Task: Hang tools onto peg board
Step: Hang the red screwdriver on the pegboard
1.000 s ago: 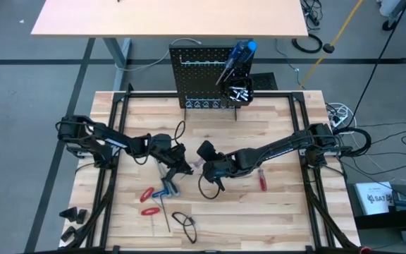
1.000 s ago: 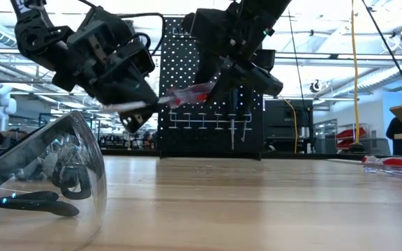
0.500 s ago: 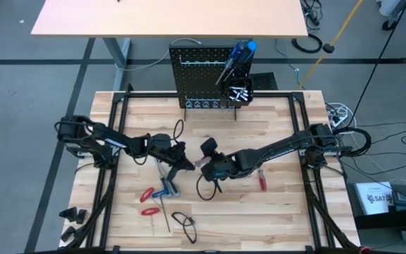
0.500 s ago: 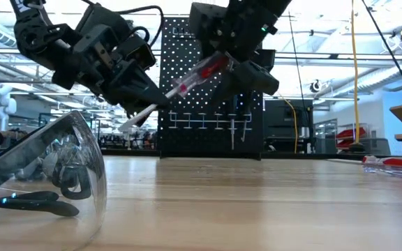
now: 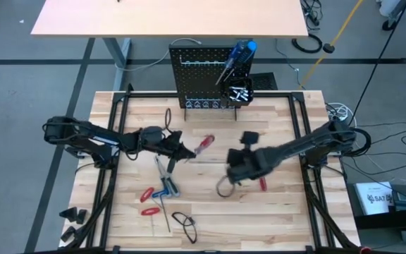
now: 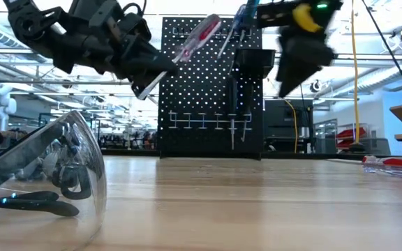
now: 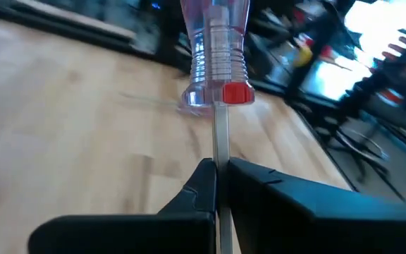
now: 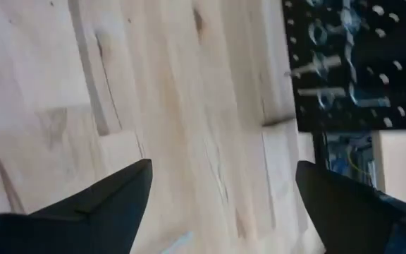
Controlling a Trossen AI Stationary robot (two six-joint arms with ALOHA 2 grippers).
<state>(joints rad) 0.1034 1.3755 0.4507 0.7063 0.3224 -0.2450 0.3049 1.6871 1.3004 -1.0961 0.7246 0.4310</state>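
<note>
The left gripper (image 5: 182,152) is clamping the shaft of a clear-handled screwdriver (image 5: 203,143) above the bench (image 5: 273,212), facing the peg board (image 5: 199,74). The right gripper (image 5: 232,171) is hovering empty, fingers spread wide.

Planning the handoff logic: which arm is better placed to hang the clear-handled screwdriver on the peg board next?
Left. Its gripper is shut on the screwdriver by the shaft, handle aimed toward the peg board. The right gripper is open, empty, and farther back.
</note>
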